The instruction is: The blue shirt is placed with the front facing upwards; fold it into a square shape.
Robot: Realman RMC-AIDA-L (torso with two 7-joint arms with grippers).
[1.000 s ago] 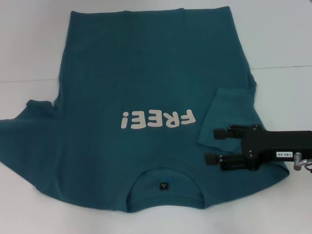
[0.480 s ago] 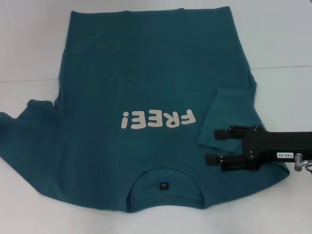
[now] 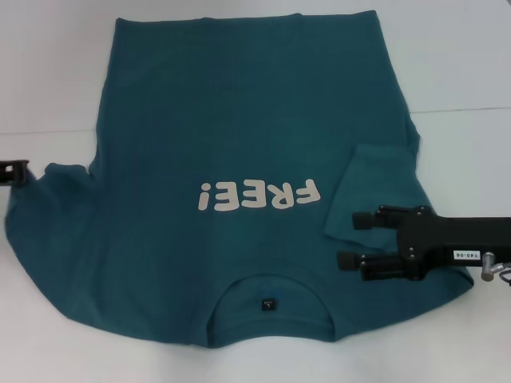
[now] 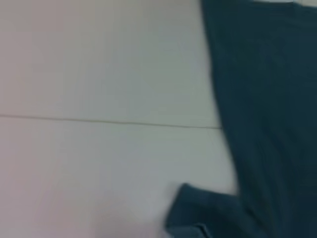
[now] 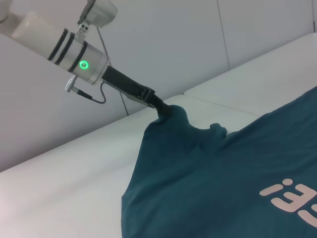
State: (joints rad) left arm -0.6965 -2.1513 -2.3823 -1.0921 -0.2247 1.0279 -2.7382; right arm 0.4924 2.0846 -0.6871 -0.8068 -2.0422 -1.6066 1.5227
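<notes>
The blue shirt point(image 3: 239, 120) lies front up on the table, with its white "FREE!" lettering point(image 3: 259, 194) and neck tag point(image 3: 269, 303) toward me. Its right sleeve point(image 3: 371, 183) is folded inward onto the body. My right gripper point(image 3: 351, 239) hangs open over the right shoulder, with nothing between its fingers. My left gripper point(image 3: 9, 171) is at the left sleeve's tip. In the right wrist view the left gripper point(image 5: 159, 108) is shut on that sleeve, and the cloth rises in a peak to it. The left wrist view shows the shirt point(image 4: 267, 99) and the sleeve edge point(image 4: 208, 213).
The white table point(image 3: 48, 72) has a seam line point(image 3: 463, 108) running across it under the shirt. A pale wall point(image 5: 173, 39) stands behind the table. The left arm point(image 5: 81, 64), with a green light on it, reaches in from the far side.
My left gripper has come into the head view at the left edge and brought the left sleeve's tip, already held, with it. That sleeve's edge has drawn slightly inward. The right arm has barely moved.
</notes>
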